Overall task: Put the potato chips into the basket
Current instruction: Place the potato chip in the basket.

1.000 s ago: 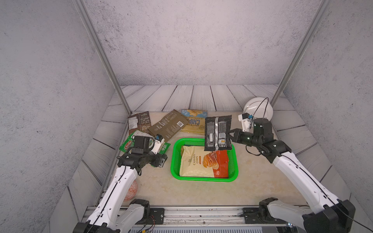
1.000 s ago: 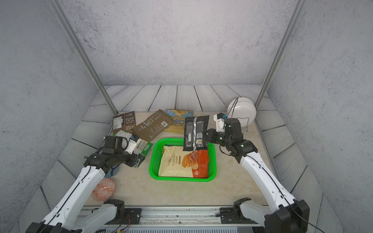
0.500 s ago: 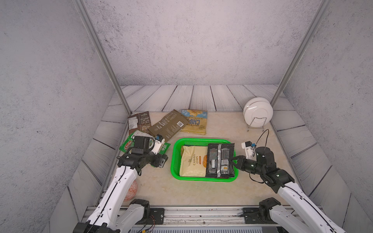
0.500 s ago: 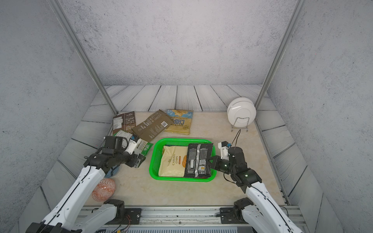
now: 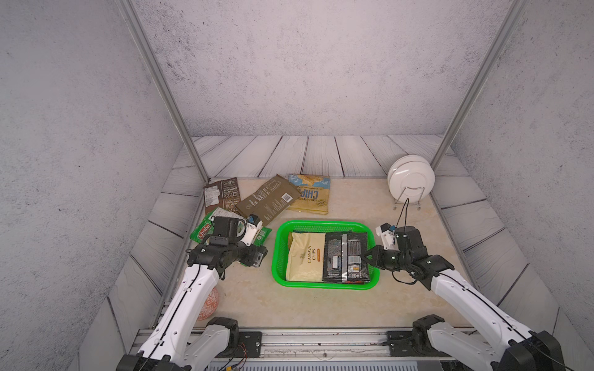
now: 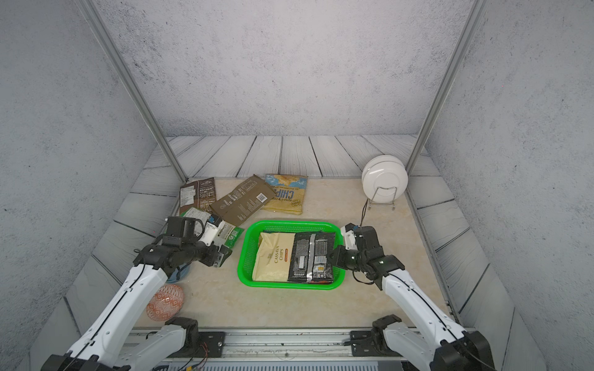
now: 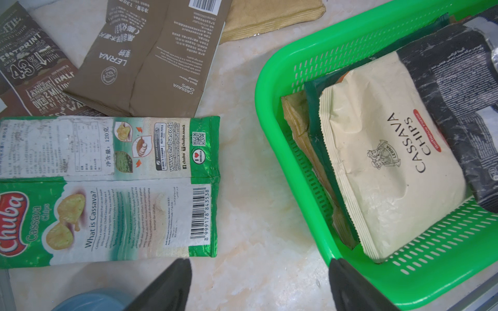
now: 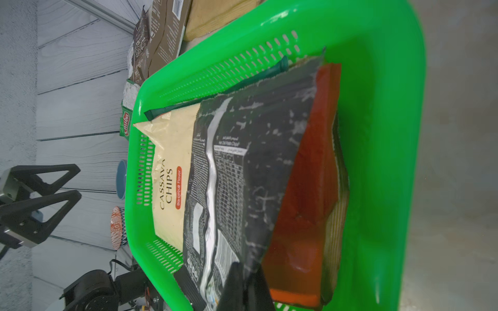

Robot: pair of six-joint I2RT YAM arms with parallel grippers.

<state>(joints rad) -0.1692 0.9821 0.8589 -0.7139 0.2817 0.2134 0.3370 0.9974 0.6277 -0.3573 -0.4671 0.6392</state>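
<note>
Green basket [image 5: 323, 222] — perhaps four bags [image 5: 305, 257]

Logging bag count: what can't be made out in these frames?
Bags under the cream bag: left wrist view shows only edges of a dark green bag and a tan bag.
Cream bag's red end: largely under the black bag.
Blue bowl: cut by left wrist frame edge.

Grey speckled walls [image 5: 289, 64] enclose a beige marbled tabletop [image 5: 250, 302] edged by pale planks [image 5: 321, 154].
</note>
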